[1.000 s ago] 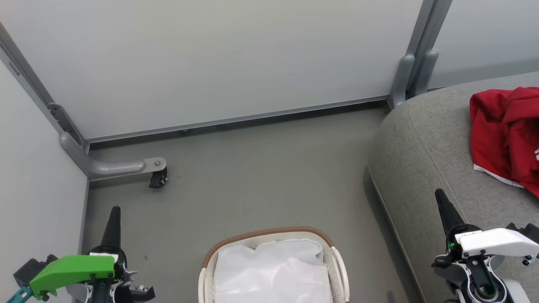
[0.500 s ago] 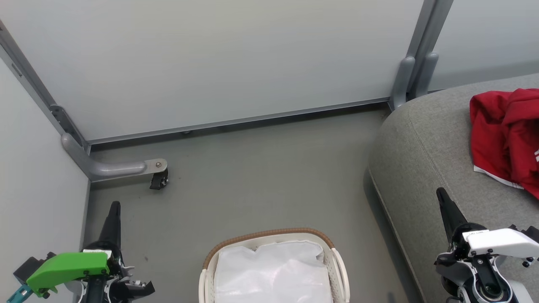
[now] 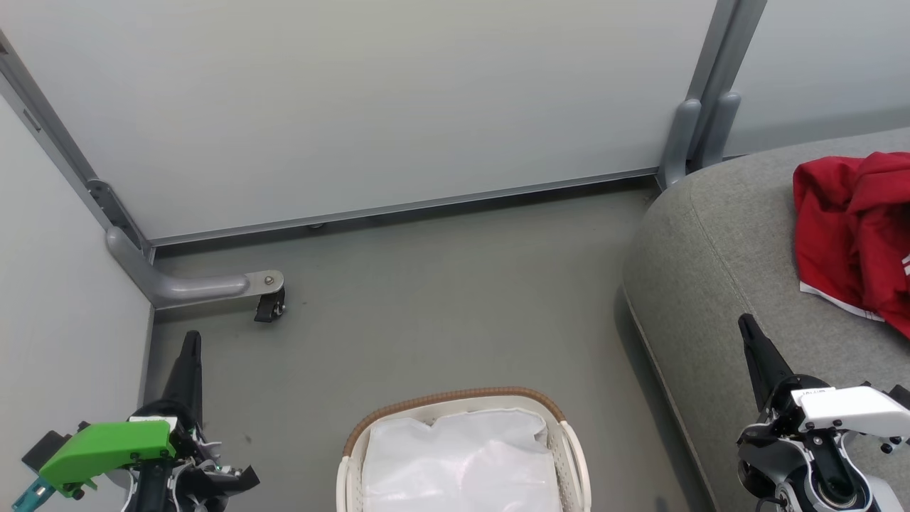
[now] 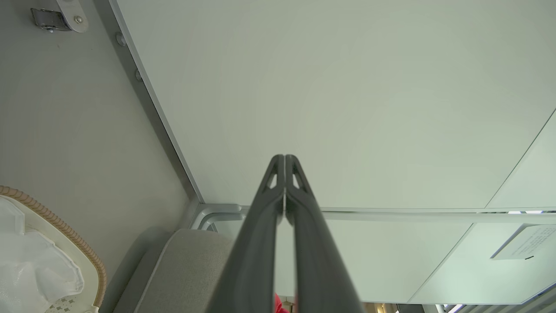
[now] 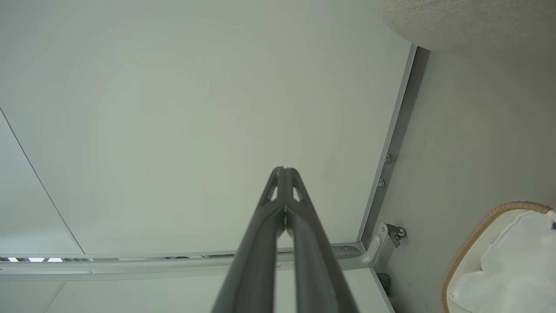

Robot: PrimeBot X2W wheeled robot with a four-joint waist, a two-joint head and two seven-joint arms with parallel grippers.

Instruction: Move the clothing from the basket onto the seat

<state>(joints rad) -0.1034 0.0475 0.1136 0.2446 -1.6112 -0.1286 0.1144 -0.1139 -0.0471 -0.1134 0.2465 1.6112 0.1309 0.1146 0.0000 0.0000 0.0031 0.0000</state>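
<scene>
1. Since the red garment [image 3: 853,227] is crumpled cloth, I judge it light, limp and not fragile. It would sag and trail from any pinch, so a raised fold near its middle looks like the best hold.
2. It lies on the grey sofa [image 3: 711,270], at the right edge of the head view, already out of the laundry basket [image 3: 455,393].
3. Inside the basket sits a rumpled white lining [image 3: 455,462]; whether more clothing lies under it I cannot tell.
4. Both pairs of jaws are pressed together and hold nothing.
5. The right gripper [image 3: 745,323] hangs over the sofa's front edge, near the garment but apart from it.
6. The left gripper [image 3: 190,338] hovers over the floor [image 3: 426,299], left of the basket and well apart from the garment.
</scene>
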